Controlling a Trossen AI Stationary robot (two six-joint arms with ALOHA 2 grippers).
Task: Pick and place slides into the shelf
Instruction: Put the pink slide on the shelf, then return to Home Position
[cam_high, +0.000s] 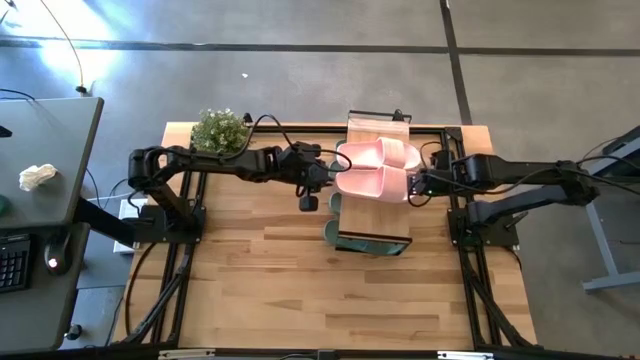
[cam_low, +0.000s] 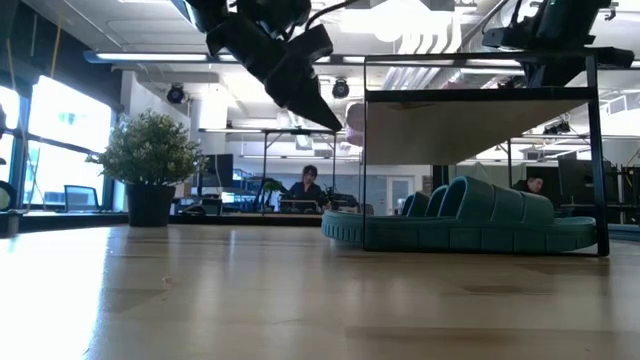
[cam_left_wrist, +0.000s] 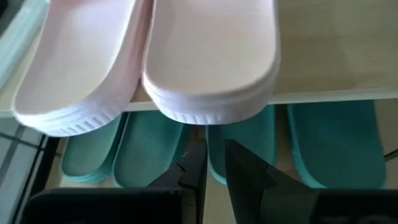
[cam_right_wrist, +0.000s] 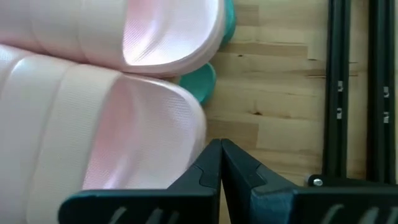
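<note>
The shelf (cam_high: 378, 128) stands mid-table, a wood top on a dark frame. Two pale pink slides (cam_high: 378, 155) (cam_high: 372, 183) lie side by side on its top, their heels (cam_left_wrist: 211, 106) overhanging the left edge. Green slides (cam_low: 470, 215) rest on the table under the top. My left gripper (cam_left_wrist: 214, 165) hovers just left of the pink heels, slightly lower, its fingers a narrow gap apart and empty. My right gripper (cam_right_wrist: 221, 155) is shut at the shelf's right edge, beside the toe (cam_right_wrist: 180, 118) of the nearer pink slide. My right gripper's shut fingertips (cam_right_wrist: 211, 152) stand right beside the toe end of the nearer pink slide, coming slanting down from the table's right. I cannot tell whether they touch it. The slide lies flat on the shelf's top.
A potted plant (cam_high: 220, 130) stands at the table's far left corner. Dark frame rails (cam_right_wrist: 339, 93) run along the table's right side. Bare tabletop (cam_high: 330, 290) lies in front of the shelf. A desk with a mouse (cam_high: 52, 262) is off the table's left.
</note>
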